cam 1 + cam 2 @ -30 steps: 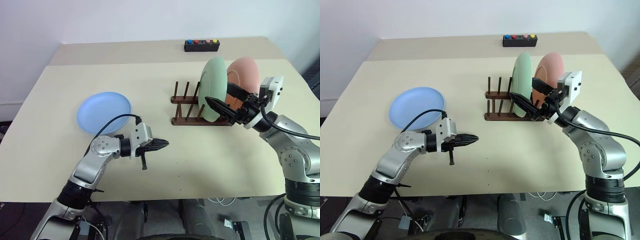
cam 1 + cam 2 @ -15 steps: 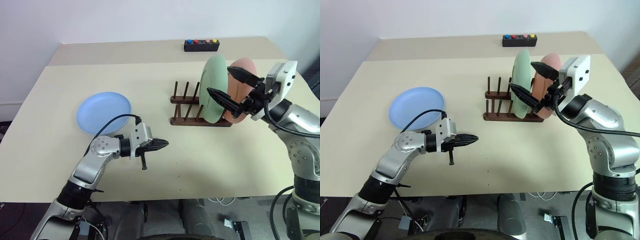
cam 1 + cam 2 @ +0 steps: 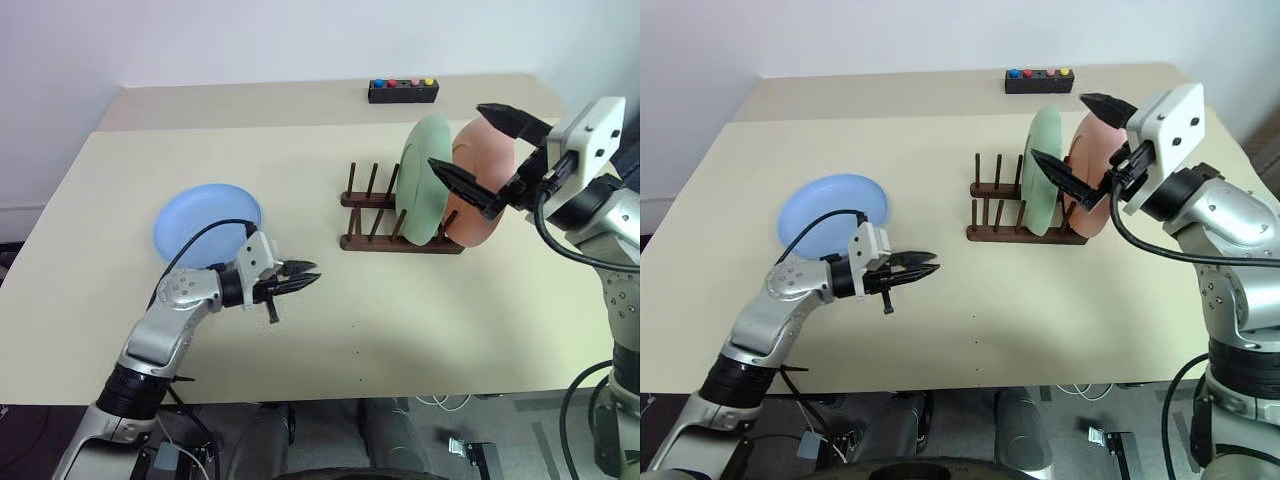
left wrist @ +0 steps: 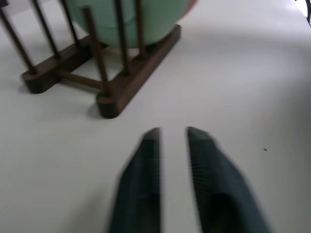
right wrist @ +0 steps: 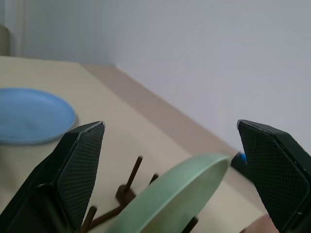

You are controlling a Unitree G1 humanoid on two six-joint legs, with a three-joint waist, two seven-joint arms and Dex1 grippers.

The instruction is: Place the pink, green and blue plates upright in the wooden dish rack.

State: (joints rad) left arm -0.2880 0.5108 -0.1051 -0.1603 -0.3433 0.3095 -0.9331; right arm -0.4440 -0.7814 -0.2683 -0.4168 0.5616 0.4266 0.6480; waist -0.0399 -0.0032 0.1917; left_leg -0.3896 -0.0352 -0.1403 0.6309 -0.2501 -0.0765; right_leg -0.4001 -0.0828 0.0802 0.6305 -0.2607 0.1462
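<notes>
The green plate (image 3: 424,178) and pink plate (image 3: 484,180) stand upright in the wooden dish rack (image 3: 385,215), just beneath the right gripper (image 3: 482,150), whose jaws gape wide and hold nothing. The blue plate (image 3: 205,225) lies flat behind the left gripper (image 3: 305,279), whose jaws look slightly parted, empty.

Part of the pink plate (image 3: 487,185) is hidden behind the green plate (image 3: 427,175) and the right gripper (image 3: 470,150). In the left wrist view the green plate is cut off, and the left gripper (image 4: 172,133) is blurred.
</notes>
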